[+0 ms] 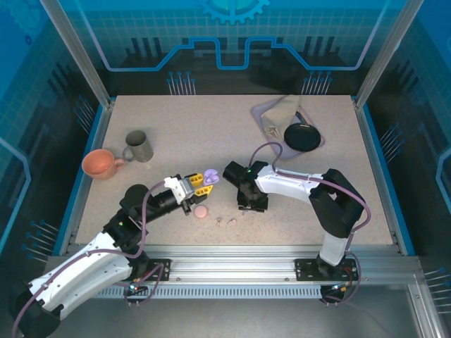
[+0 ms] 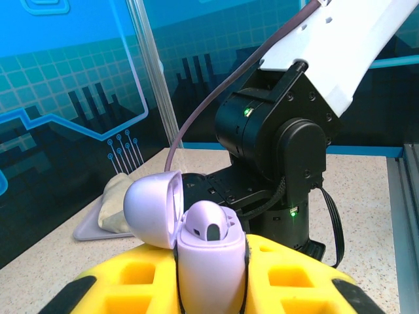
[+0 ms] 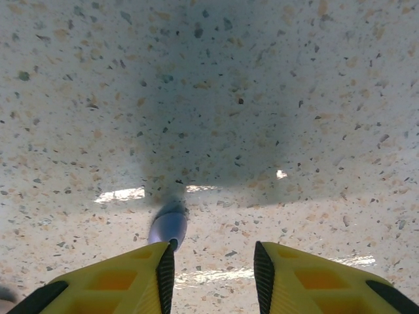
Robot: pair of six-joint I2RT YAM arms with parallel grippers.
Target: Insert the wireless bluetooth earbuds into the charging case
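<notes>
1. The left gripper [image 2: 209, 278] is clenched on the lavender charging case [image 2: 211, 265], held off the table with its lid swung open. 1 seated earbud [image 2: 208, 226] appears to sit inside already. This arm's job is to keep the case mouth steady and unblocked.
2. The right gripper [image 3: 214, 252] points down at the table, released, with nothing between its jaws. The loose earbud [image 3: 168, 224], lavender and blurred, lies just ahead of 1 fingertip, outside the gap.
3. A sideways shift should centre the bud before closing gently; something so tiny probably skids or flips easily.
4. It likely goes stem-first into the free socket.
5. The pale pink earbuds [image 1: 231, 221] and the pink case [image 1: 201, 211] lie near and are best left undisturbed.
</notes>
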